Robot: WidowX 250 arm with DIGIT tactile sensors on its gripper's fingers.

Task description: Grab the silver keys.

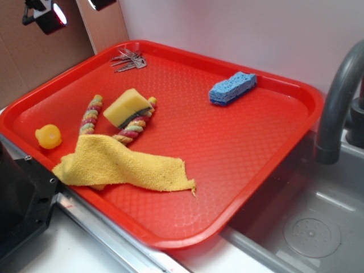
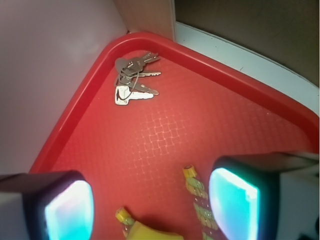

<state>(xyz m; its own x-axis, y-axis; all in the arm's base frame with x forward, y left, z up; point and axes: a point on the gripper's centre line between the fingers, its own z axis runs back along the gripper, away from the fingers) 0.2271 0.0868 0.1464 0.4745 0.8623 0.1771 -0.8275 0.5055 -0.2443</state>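
Note:
The silver keys [image 1: 129,60] lie fanned out on a ring in the far left corner of the red tray [image 1: 284,165]. In the wrist view the keys [image 2: 132,80] sit near the tray's corner, well ahead of my gripper [image 2: 152,202]. The gripper is open and empty, high above the tray; its two glowing pads [image 2: 232,202] frame the ends of the rope toy [image 2: 196,192]. In the exterior view only part of the gripper [image 1: 45,14] shows at the top left corner.
On the tray lie a yellow sponge [image 1: 128,107] on a braided rope toy [image 1: 91,114], a yellow cloth [image 1: 119,165], a small yellow duck [image 1: 49,136] and a blue sponge [image 1: 232,87]. A grey faucet [image 1: 335,96] and sink [image 1: 307,227] stand at the right.

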